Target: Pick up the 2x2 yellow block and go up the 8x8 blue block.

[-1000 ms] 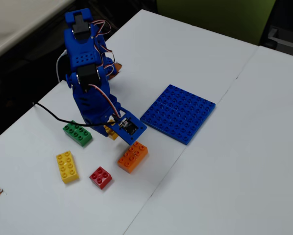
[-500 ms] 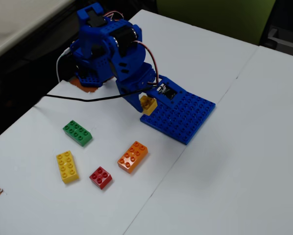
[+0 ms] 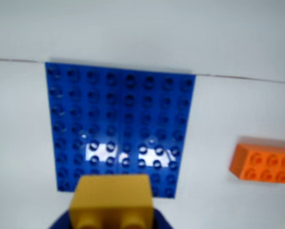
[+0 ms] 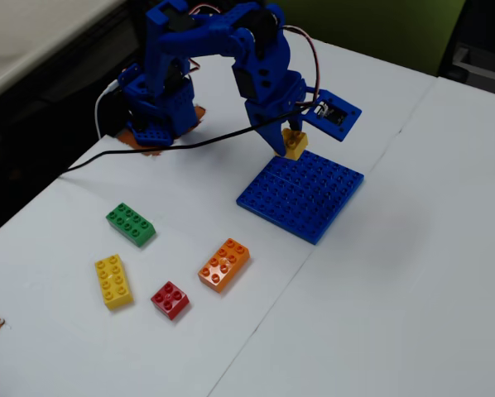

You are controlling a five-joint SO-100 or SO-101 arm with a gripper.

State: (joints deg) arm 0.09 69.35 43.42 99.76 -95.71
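Note:
My gripper (image 4: pixel 291 142) is shut on the 2x2 yellow block (image 4: pixel 295 144) and holds it in the air just above the near-arm edge of the 8x8 blue block (image 4: pixel 301 195). In the wrist view the yellow block (image 3: pixel 110 201) fills the bottom centre between the blue fingers (image 3: pixel 160 222), with the blue baseplate (image 3: pixel 121 114) spread out beyond it. The block does not touch the plate.
In the fixed view an orange 2x4 brick (image 4: pixel 224 265), a red 2x2 brick (image 4: pixel 170 299), a longer yellow brick (image 4: pixel 113 280) and a green brick (image 4: pixel 131 224) lie left of the plate. The orange brick also shows in the wrist view (image 3: pixel 265 163). A black cable (image 4: pixel 165 149) trails from the arm's base (image 4: pixel 156 116).

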